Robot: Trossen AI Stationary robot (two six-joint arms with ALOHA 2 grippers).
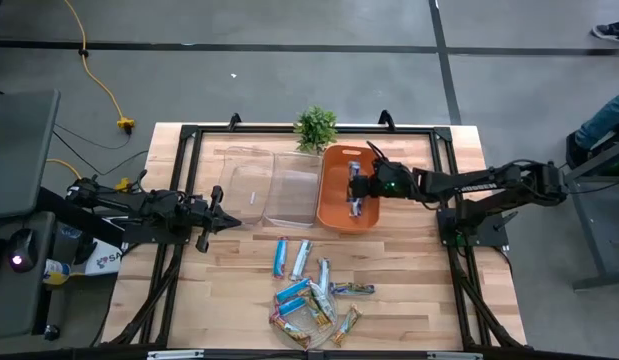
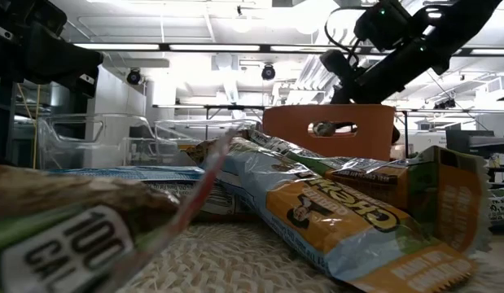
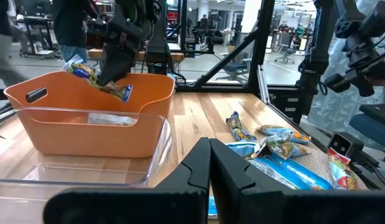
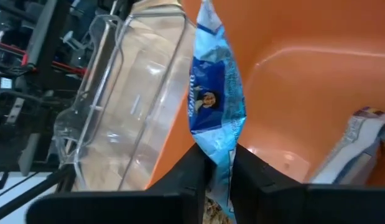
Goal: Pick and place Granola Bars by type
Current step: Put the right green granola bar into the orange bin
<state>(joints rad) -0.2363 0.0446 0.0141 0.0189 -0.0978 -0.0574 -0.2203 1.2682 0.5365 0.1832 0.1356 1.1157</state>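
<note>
My right gripper (image 1: 357,195) hangs over the orange bin (image 1: 326,195), shut on a blue-wrapped granola bar (image 4: 212,93). From the left wrist view that bar (image 3: 120,92) shows tilted above the bin's rim (image 3: 86,76). Another bar (image 4: 366,134) lies inside the bin against its wall. Several more granola bars (image 1: 309,290) lie loose at the table's near middle, some on a woven mat (image 2: 235,260). My left gripper (image 1: 229,222) waits shut and level at the table's left side, touching nothing. My right gripper pinches the blue bar's flat wrapper (image 4: 220,155) between its two fingers, short of one end. The fingers slant down from the table's right side and lie across the bar. The longer part of the bar sticks out past them, tilted, above the orange bin.
Two clear plastic bins (image 1: 259,190) stand side by side left of the orange bin. A small potted plant (image 1: 315,128) sits at the far edge. A black frame (image 1: 189,135) runs round the table. Bare wood (image 1: 409,270) shows right of the loose bars.
</note>
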